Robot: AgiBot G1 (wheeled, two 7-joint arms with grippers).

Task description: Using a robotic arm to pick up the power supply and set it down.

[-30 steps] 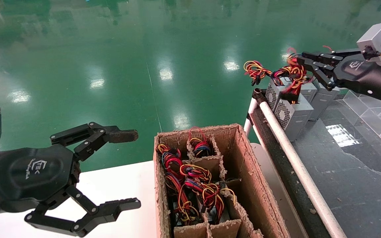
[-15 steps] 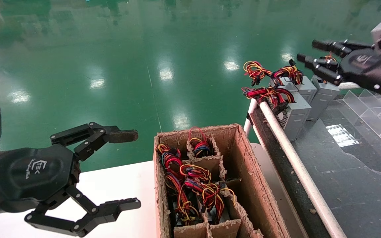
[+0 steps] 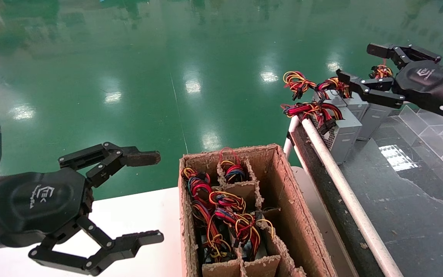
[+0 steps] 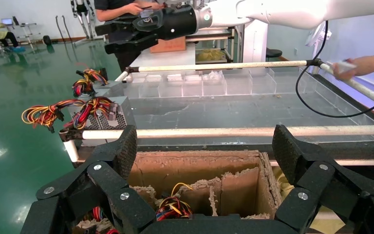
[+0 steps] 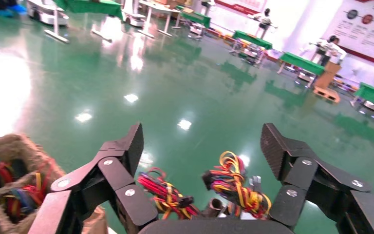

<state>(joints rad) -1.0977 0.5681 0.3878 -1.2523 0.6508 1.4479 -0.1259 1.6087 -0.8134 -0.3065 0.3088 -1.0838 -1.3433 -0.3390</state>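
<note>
Three grey power supplies stand in a row at the far end of the dark bench. The nearest power supply [image 3: 347,134] [image 4: 108,117] has its red-yellow-black wire bundle [image 3: 310,109] draped over the white rail. My right gripper [image 3: 360,63] [image 5: 203,144] hangs open just above and behind the row, holding nothing. Its wrist view looks down on two wire bundles [image 5: 233,184] below the spread fingers. My left gripper [image 3: 158,196] [image 4: 205,151], with a brownish fingertip [image 3: 141,157], stays open low on the left beside the cardboard box.
A worn cardboard box [image 3: 283,184] with dividers holds more wired units. A white rail [image 3: 337,165] edges the dark bench [image 3: 406,207]. Clear plastic dividers [image 3: 437,127] lie at the far right. A white table [image 3: 140,215] lies under the left gripper.
My right gripper let go of the wire bundle, opened, and lifted back to the right. The released power supply's wires dropped onto the rail. The left arm has not moved.
</note>
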